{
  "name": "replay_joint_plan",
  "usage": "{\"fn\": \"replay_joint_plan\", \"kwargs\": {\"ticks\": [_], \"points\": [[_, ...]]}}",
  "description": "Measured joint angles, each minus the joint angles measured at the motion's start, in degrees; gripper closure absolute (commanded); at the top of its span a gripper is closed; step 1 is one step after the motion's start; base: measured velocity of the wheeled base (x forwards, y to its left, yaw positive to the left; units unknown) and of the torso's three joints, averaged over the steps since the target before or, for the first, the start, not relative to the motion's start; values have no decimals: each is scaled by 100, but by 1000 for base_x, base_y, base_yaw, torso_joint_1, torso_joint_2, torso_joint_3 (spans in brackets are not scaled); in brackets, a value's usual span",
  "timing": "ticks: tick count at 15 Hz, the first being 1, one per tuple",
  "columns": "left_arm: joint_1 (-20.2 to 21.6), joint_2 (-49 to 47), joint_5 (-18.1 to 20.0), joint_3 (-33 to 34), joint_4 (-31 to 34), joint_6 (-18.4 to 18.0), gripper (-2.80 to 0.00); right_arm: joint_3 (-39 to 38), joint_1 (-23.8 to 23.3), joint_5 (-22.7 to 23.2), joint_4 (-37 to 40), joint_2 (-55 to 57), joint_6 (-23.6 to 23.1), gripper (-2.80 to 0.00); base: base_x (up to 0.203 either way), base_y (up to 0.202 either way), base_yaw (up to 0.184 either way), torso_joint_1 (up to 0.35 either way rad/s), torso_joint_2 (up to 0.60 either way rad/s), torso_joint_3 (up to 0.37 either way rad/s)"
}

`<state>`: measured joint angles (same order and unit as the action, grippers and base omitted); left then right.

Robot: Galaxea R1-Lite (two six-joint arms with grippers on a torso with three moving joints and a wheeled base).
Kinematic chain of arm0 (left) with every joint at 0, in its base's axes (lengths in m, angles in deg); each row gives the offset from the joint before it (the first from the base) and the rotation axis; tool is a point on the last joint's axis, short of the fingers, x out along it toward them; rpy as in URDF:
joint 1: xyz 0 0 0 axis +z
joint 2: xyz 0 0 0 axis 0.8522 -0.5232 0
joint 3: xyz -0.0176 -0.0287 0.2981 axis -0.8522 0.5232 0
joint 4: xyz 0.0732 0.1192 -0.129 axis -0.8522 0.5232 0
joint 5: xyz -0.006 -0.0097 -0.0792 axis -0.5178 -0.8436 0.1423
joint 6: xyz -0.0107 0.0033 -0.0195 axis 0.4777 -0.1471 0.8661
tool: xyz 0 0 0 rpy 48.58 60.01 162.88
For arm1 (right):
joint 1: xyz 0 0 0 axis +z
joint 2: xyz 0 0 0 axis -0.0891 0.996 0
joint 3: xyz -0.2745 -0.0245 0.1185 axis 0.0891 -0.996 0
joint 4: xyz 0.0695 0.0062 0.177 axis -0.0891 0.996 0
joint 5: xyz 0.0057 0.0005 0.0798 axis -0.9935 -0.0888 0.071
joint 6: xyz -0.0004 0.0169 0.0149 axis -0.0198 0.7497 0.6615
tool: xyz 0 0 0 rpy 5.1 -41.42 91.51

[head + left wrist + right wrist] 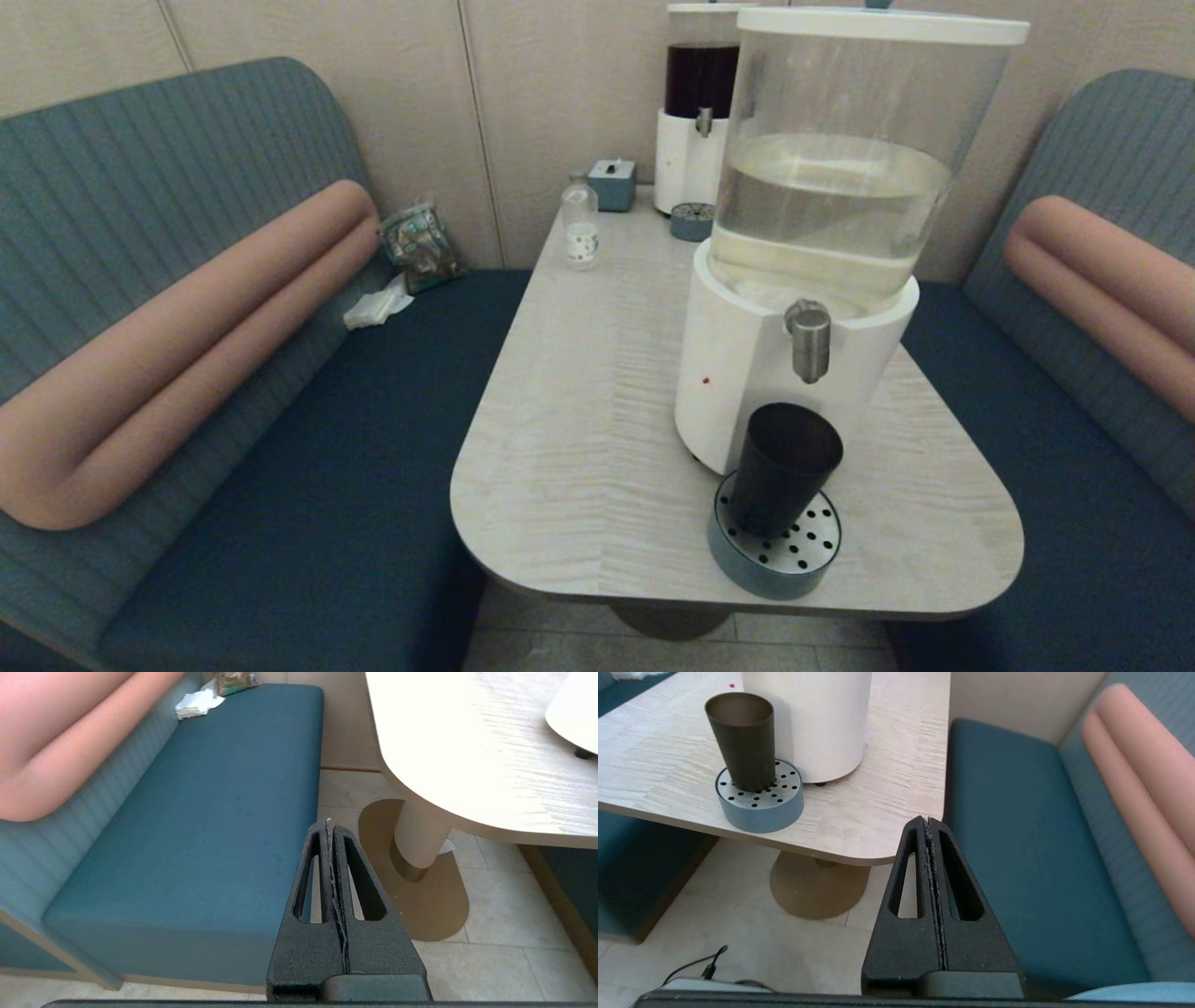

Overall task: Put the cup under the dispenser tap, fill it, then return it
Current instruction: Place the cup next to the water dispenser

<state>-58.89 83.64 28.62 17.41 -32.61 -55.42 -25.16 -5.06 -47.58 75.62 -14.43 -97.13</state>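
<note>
Beige panelled wall, teal booth benches, tiled floor.

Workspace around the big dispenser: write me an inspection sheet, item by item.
Surface: pale wood-grain table, no spills seen.
Job's things: black cup upright on the round drip tray, below the steel tap of the pale-liquid dispenser.
Clutter: small clear bottle, grey box, dark-liquid dispenser, second tray.
Grippers: left claw shut, empty, beside the left bench; right claw shut, empty, off the table's edge.
Cables: black lead on the floor.
Surroundings: blue benches; packet and tissue on the left one.

matte black cup, brushed-steel tap
</note>
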Motion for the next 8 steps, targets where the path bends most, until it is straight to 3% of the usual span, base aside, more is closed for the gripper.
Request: {"fn": "replay_joint_plan", "kwargs": {"ticks": [8], "points": [[0,0,2,0,-2,-2,0,-2105,0,-530,-2334,-852,-406,0,0,0,0,0,0,0]]}}
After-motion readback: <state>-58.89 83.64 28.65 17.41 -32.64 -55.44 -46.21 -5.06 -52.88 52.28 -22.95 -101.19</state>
